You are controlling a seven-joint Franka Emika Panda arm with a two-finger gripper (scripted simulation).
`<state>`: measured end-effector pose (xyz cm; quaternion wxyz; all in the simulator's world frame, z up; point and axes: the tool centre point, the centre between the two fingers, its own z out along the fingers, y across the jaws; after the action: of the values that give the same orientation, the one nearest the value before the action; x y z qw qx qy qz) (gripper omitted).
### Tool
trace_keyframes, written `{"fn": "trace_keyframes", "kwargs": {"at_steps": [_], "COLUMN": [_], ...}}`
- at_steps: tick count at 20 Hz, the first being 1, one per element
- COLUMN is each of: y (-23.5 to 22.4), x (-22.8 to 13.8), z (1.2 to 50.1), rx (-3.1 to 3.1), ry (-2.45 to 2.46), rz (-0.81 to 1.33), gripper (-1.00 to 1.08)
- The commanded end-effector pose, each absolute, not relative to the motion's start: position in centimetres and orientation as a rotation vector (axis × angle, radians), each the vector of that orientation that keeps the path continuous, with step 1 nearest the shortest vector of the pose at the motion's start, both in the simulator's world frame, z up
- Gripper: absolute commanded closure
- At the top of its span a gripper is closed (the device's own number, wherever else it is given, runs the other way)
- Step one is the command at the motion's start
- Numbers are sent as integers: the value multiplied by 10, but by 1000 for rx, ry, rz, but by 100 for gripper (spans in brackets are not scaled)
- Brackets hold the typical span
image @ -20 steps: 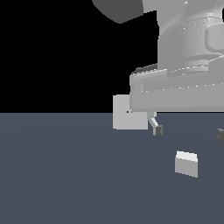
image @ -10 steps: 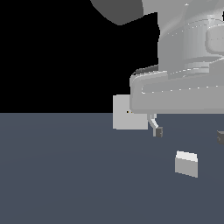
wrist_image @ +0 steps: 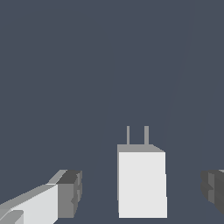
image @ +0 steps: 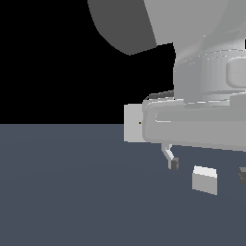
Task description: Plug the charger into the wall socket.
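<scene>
In the exterior view, our gripper has moved down toward the charger over the last second: our fingers (image: 207,167) hang spread wide just above the table (image: 72,192), straddling the charger (image: 204,179), while the wall socket (image: 132,123) stands well behind, so we judge the grasp is only being lined up. In the wrist view, the charger (wrist_image: 141,183) lies untouched between both fingers (wrist_image: 70,192), its 2 prongs pointing away, and nothing is held.

- Flat, even simulator lighting; no glare or blur.
- Charger (wrist_image: 142,183) top face brightest; sides greyer.
- Black backdrop above floor (image: 72,192); edges undistorted.
</scene>
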<state>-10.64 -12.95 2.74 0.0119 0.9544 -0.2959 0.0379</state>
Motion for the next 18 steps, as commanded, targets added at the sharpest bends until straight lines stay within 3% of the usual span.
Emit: {"fn": "trace_keyframes", "kwargs": {"at_steps": [1,6,7,18], "y": [-129,-129,-129,-129], "x": [-106,-106,-106,-106], "z": [18,12,12,12], "rx": [2976,2977,2977,2977], "ry": [-922,-921,-921,-920], "rz": [119,119,119,120], "gripper": [-92,-92,108,108]}}
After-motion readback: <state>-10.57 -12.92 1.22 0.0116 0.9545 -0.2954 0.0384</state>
